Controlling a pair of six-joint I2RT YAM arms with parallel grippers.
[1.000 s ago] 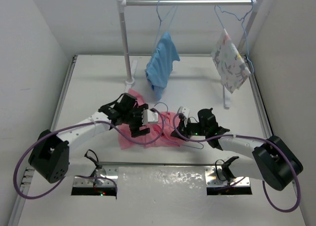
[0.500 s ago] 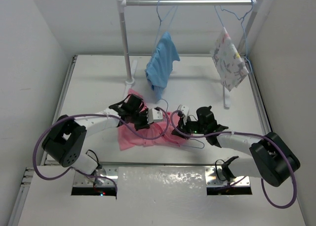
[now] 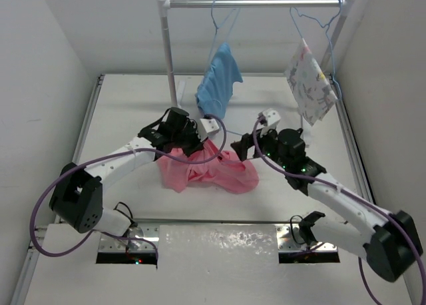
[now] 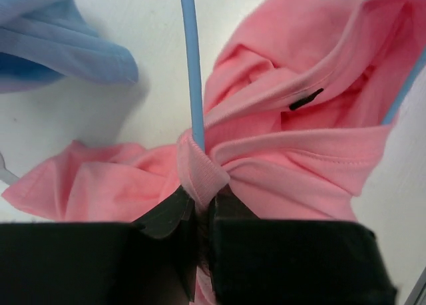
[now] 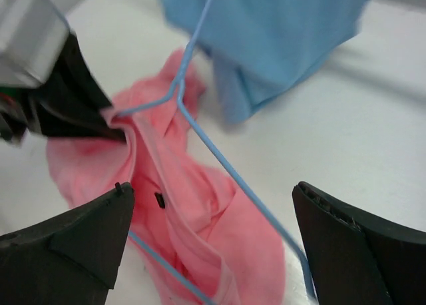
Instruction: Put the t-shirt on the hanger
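Left hand (image 4: 200,215): pinched narrow on the neckband of the salmon-pink t-shirt (image 4: 299,152), right where the light-blue wire hanger (image 4: 192,65) meets the cloth. Whether the wire itself is in the pinch, I cannot tell.
Right hand (image 5: 213,192): fingers spread wide, holding nothing; the hanger's long sloping wire passes between them, closer to the right-side finger.
T-shirt: bunched up between the two hands, its upper part lifted at the collar, the rest slumped on the white desk (image 3: 133,105) just in front of the hanging light-blue shirt (image 5: 279,38).
Hanger: lying against the pink cloth, one arm across the top of it. A second bit of wire shows at the neck opening in the left wrist view, so it looks partly threaded.
Step in hand: by my reading, working the neck opening over the hanger's shoulders.
Doing it well: the left hand should keep the neckband taut and open, not let it twist into a rope. The right hand needs to close on cloth, not on bare wire, and bring the sleeve side over the free shoulder.
Watch for: soft cotton snagging on the wire bend, and the blue shirt close behind getting caught up.
Progress: early to middle, shirt not yet seated.
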